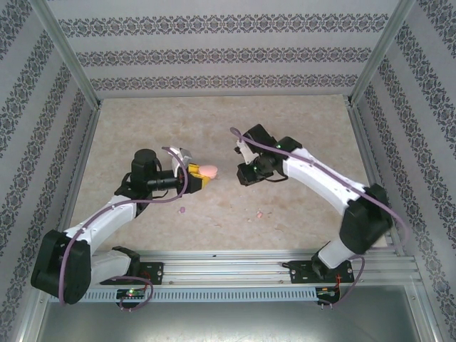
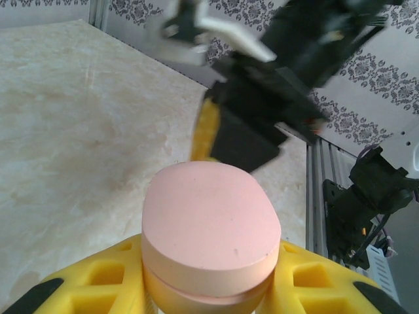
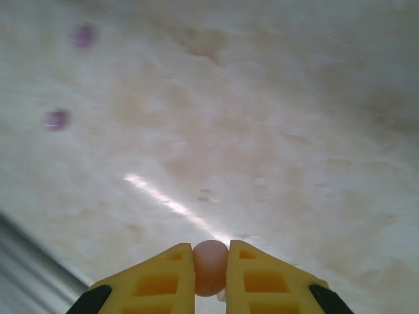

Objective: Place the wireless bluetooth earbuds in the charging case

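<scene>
My left gripper (image 2: 209,265) is shut on a pale pink oval charging case (image 2: 209,229), one yellow finger (image 2: 114,275) on each side; a thin seam runs round the case and its lid is down. From above, the case (image 1: 209,171) hangs over the middle of the table in the left gripper (image 1: 199,176). My right gripper (image 3: 210,254) is shut on a pale pink earbud (image 3: 210,267), held above the table. This right gripper (image 1: 246,174) is just right of the case. Two purple earbuds (image 3: 82,36) (image 3: 55,120) lie on the table. One purple earbud (image 1: 182,210) and a pink earbud (image 1: 260,213) lie near the front.
The table is beige marble-patterned (image 1: 214,128), walled by patterned panels on three sides. A metal rail (image 1: 235,260) runs along the near edge by the arm bases. The right arm's black wrist (image 2: 262,98) looms close beyond the case in the left wrist view.
</scene>
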You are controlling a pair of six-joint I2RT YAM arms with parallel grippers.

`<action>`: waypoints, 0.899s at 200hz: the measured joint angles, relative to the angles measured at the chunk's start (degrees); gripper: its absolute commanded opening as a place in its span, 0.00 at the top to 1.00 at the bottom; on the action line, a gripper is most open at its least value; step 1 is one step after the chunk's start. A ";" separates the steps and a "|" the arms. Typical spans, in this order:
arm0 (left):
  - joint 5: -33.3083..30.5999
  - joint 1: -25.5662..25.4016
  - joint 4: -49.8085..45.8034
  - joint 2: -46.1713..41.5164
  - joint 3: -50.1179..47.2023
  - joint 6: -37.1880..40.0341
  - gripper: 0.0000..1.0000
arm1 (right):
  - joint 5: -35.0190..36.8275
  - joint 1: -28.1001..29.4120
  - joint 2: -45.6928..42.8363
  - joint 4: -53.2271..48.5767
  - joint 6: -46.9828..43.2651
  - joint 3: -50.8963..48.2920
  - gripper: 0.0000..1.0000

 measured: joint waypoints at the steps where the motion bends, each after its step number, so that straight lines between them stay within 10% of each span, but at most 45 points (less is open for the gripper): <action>1: 0.02 0.00 0.02 0.09 0.09 0.00 0.87 | -0.22 0.28 -0.42 0.26 0.42 -0.22 0.89; 180: 3.43 -1.38 3.96 2.29 2.21 0.00 0.87 | -12.94 6.21 -3.30 6.64 11.08 8.07 0.91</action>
